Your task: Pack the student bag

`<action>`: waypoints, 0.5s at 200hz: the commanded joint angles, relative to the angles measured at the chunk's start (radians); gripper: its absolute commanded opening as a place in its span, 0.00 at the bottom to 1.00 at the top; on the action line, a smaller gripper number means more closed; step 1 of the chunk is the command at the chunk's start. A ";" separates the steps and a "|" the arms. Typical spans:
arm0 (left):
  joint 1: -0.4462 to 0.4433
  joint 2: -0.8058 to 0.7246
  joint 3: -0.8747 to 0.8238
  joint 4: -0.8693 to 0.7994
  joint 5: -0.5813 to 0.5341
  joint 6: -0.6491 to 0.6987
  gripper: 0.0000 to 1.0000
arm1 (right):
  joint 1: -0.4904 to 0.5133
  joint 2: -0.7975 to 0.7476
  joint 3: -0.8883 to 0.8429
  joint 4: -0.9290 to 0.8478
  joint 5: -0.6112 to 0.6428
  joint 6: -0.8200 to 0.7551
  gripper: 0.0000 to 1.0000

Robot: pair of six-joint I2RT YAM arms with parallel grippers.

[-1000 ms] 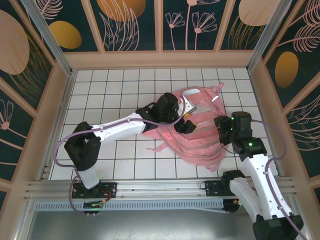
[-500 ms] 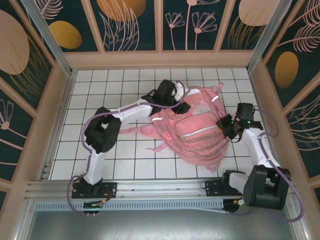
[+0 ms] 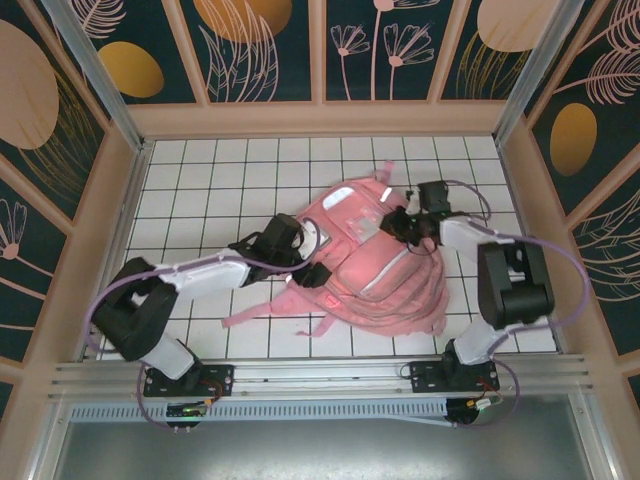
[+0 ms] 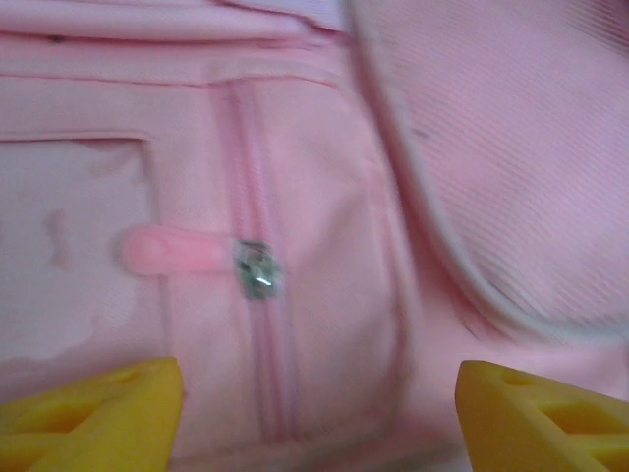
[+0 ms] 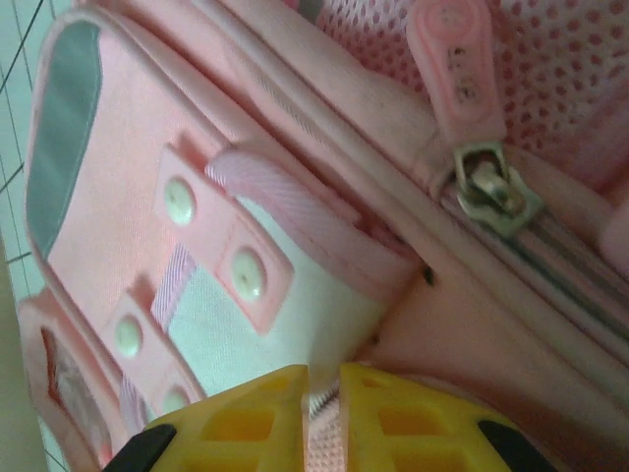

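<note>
The student bag, a soft pink backpack, lies flat in the middle of the table with its straps trailing toward the near left. My left gripper hovers open at the bag's left side. In the left wrist view its yellow fingertips stand wide apart over a pink pocket with a metal zip slider. My right gripper is at the bag's far right part. In the right wrist view the right gripper is shut on a thin fold of pink fabric, near the whitish patch and a zip slider.
The white gridded tabletop is boxed in by wooden walls on three sides. A metal rail runs along the near edge by both arm bases. Open floor lies left of and behind the bag.
The bag has turned and slid toward the near left. My left gripper drew back to the bag's left side. The right gripper moved up to the bag's far right and closed on fabric.
</note>
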 commanded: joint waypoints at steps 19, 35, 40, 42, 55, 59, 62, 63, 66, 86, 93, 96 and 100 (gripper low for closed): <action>-0.002 -0.227 -0.034 -0.068 0.039 0.230 0.74 | 0.186 0.269 0.242 0.230 -0.051 0.094 0.16; -0.002 -0.254 -0.043 -0.065 0.032 0.416 0.76 | 0.238 0.355 0.368 0.241 -0.088 0.122 0.16; -0.002 -0.251 -0.043 -0.061 0.024 0.459 0.76 | 0.250 0.370 0.402 0.240 -0.100 0.127 0.16; -0.002 -0.249 -0.042 -0.059 0.021 0.477 0.76 | 0.254 0.373 0.414 0.238 -0.104 0.129 0.16; -0.002 -0.218 -0.034 -0.047 -0.005 0.563 0.77 | 0.272 0.379 0.470 0.218 -0.120 0.127 0.17; -0.002 -0.204 -0.030 -0.049 -0.016 0.591 0.76 | 0.272 0.371 0.479 0.209 -0.121 0.124 0.18; -0.003 -0.192 -0.026 -0.055 -0.021 0.614 0.76 | 0.272 0.362 0.482 0.200 -0.122 0.122 0.19; -0.002 -0.189 -0.023 -0.058 -0.022 0.625 0.76 | 0.272 0.358 0.483 0.197 -0.123 0.120 0.19; -0.002 -0.175 -0.015 -0.068 -0.027 0.649 0.77 | 0.271 0.348 0.483 0.184 -0.124 0.117 0.20; -0.001 -0.078 0.043 -0.124 -0.152 0.768 0.76 | 0.240 0.229 0.441 0.106 -0.120 0.071 0.29; -0.001 -0.040 0.072 -0.140 -0.194 0.796 0.76 | 0.221 0.172 0.401 0.081 -0.109 0.048 0.31; -0.002 -0.028 0.082 -0.141 -0.218 0.803 0.76 | 0.213 0.145 0.379 0.072 -0.104 0.039 0.32; -0.002 -0.007 0.094 -0.140 -0.243 0.816 0.75 | 0.200 0.108 0.348 0.057 -0.097 0.026 0.33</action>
